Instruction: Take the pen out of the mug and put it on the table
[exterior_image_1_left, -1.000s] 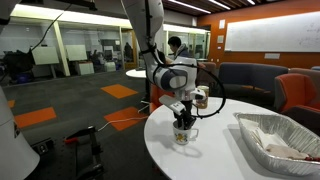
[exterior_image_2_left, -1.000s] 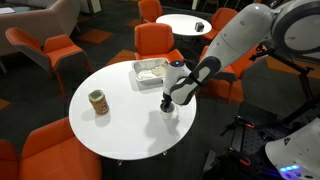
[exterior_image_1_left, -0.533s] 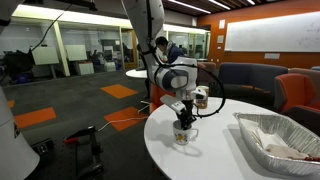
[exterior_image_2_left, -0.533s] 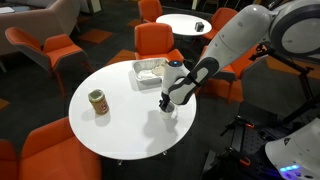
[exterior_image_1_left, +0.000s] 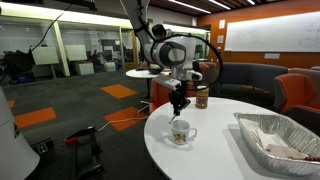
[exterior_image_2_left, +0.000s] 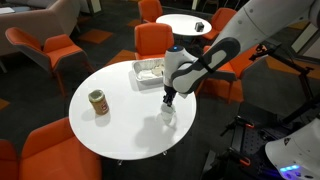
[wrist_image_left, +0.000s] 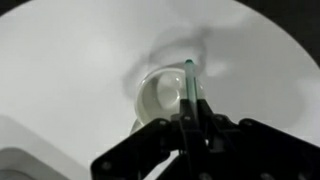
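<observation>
While my gripper hangs directly above the white mug, its fingers are clenched on the thin green pen, which in the wrist view points down over the mug's opening. The pen looks clear of the rim, so I judge the lifting step finished. Next I should carry it sideways over bare table, lower it, and let go.

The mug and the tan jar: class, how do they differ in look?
The mug is white; the jar is tan. The mug has a side handle and open top; the jar is lidded, handleless. Both stand upright on the table.
</observation>
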